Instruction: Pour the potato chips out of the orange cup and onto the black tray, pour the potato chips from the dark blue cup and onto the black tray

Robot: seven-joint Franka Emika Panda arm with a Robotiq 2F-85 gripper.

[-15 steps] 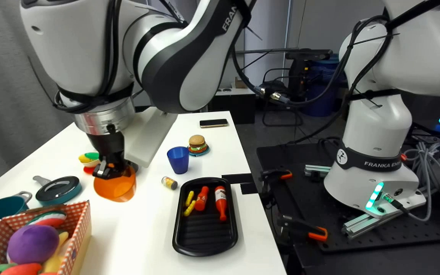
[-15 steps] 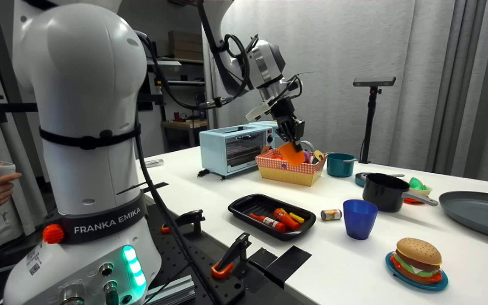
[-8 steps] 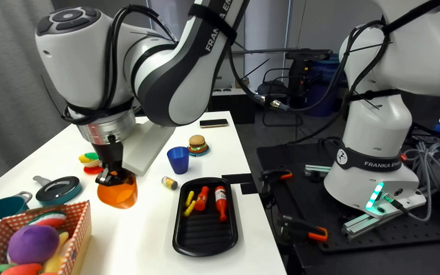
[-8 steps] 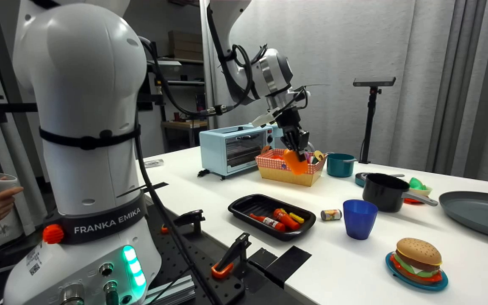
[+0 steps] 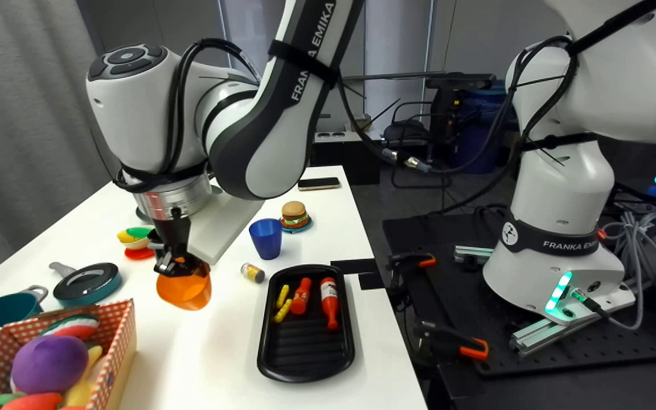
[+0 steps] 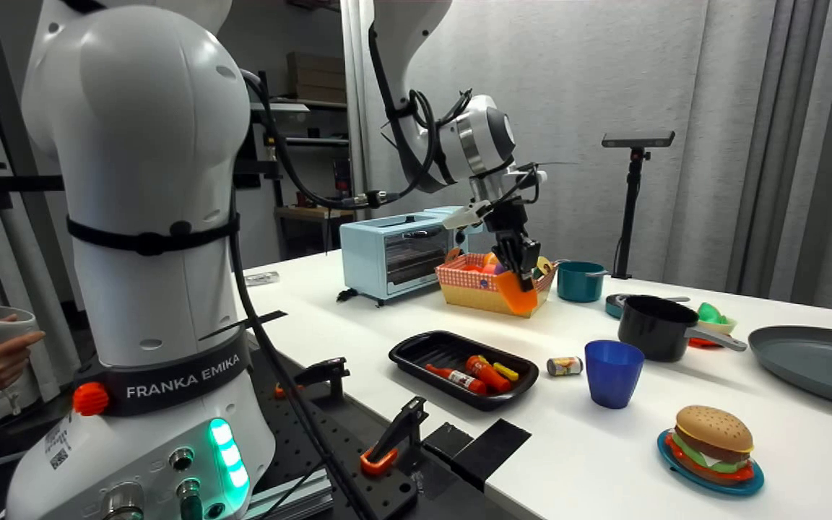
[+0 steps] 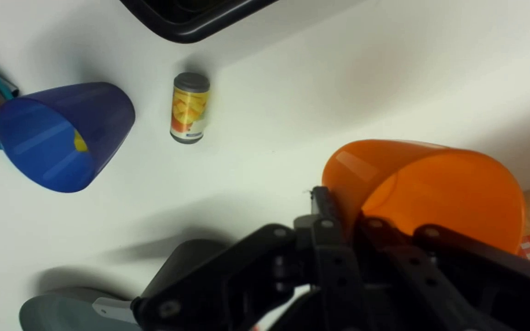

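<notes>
My gripper (image 7: 348,214) is shut on the wall of the orange cup (image 7: 449,193), one finger outside it and one inside. In both exterior views the orange cup (image 5: 187,290) hangs tilted above the white table, between the basket and the black tray (image 5: 305,356); no chips show inside it in the wrist view. Two yellow chip-like pieces (image 5: 282,310) lie in the tray beside two red bottles (image 6: 487,372). Upright on the table stands the dark blue cup (image 6: 614,375), with a bit of yellow (image 7: 80,141) visible inside. Only a corner of the tray appears in the wrist view.
A small can (image 5: 253,273) lies between the blue cup and the tray. A toy burger (image 6: 713,444), a black pot (image 6: 654,328) and a grey pan (image 6: 820,361) are farther along. The checked basket (image 5: 126,341) and a toaster oven (image 6: 416,253) stand beyond the tray.
My arm has come down, carrying the orange cup lower and a little to the right in both exterior views. The blue cup, the tray and its contents have stayed put.
</notes>
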